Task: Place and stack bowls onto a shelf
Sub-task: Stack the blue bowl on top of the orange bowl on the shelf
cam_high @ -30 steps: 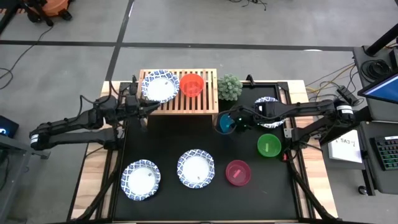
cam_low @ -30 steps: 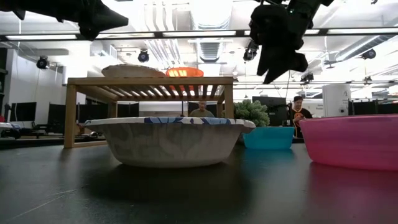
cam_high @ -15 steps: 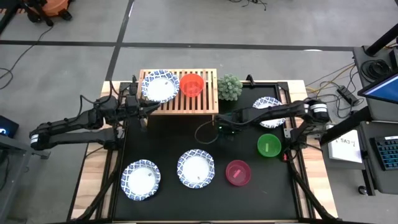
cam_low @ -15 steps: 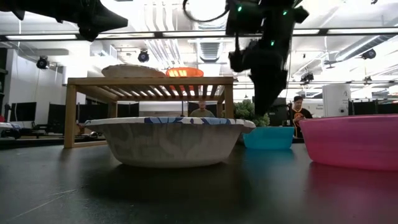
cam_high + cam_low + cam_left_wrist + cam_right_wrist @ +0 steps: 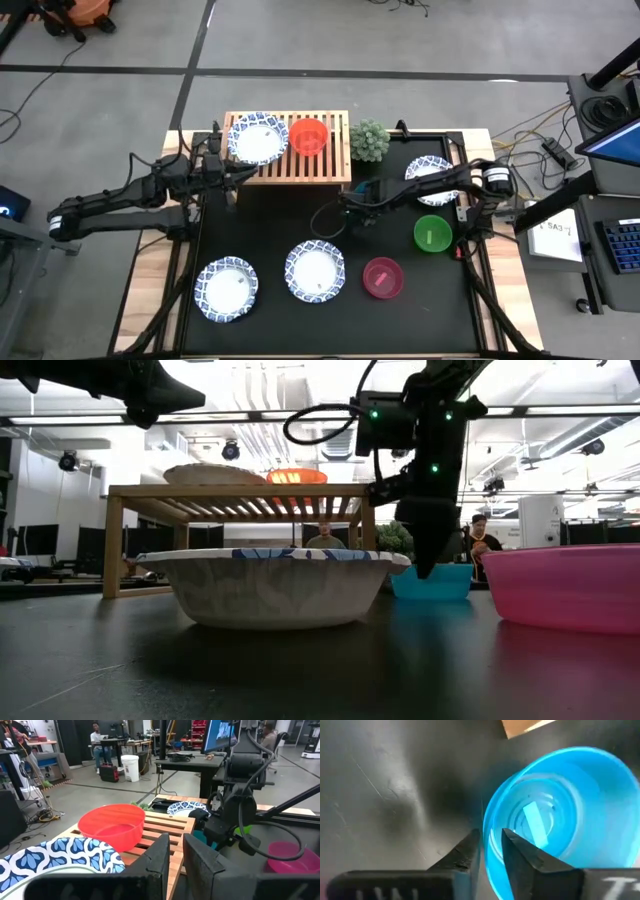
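From above we count four blue-rimmed white bowls, one on the wooden shelf (image 5: 288,150) beside the red bowl (image 5: 308,136), two at the near edge of the black mat and one at the right, plus green (image 5: 433,234), magenta (image 5: 382,277) and a mostly hidden blue bowl (image 5: 362,188) under the right gripper (image 5: 352,203), by the shelf's corner. At table height the right gripper's (image 5: 428,565) fingers dip to the blue bowl's (image 5: 432,581) rim. At the wrists, the right gripper (image 5: 490,851) pinches the blue bowl's (image 5: 560,815) wall (one finger inside, one outside), while the left gripper (image 5: 176,862), nearly closed and empty, hovers over the shelf's patterned bowl (image 5: 55,860).
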Tool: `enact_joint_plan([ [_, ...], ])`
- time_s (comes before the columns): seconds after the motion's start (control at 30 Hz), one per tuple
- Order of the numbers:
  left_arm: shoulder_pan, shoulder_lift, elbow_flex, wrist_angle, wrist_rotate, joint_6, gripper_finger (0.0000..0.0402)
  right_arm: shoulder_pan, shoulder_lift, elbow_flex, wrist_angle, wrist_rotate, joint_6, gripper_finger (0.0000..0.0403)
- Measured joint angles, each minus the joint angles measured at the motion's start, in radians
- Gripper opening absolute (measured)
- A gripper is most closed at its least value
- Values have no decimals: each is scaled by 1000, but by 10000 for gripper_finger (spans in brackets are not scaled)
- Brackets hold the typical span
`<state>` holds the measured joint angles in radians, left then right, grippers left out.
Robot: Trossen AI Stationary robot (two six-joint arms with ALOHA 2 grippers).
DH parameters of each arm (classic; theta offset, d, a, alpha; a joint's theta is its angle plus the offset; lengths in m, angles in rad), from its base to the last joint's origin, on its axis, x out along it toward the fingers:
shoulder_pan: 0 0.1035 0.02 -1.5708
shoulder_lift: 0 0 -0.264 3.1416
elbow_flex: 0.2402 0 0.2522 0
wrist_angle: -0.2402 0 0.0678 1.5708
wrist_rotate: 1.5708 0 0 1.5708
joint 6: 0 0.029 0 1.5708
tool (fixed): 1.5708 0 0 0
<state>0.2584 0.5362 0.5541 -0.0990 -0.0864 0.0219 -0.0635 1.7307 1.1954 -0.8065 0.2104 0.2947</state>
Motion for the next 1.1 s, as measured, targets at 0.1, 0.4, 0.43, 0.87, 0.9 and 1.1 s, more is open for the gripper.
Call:
enact_joint_plan([
  [0.1, 0, 0, 0, 0, 0, 0, 37, 0, 8, -5, 5, 0, 0, 39],
  [0.4, 0, -1, 0, -2, 0, -4, 37, 1, -23, 5, -45, 0, 12, 9],
  [0.43, 0, -1, 0, -3, 0, -4, 37, 1, -32, 13, -58, 0, 14, 9],
  [0.87, 0, -4, 0, -9, 0, -4, 37, 27, -217, 167, -290, 108, 27, 9],
  [0.9, 0, -5, 0, -9, 0, -4, 37, 30, -234, 183, -292, 146, 27, 9],
  [1.1, 0, -6, 0, -9, 0, -4, 37, 33, -319, 255, -220, 345, -59, 8],
])
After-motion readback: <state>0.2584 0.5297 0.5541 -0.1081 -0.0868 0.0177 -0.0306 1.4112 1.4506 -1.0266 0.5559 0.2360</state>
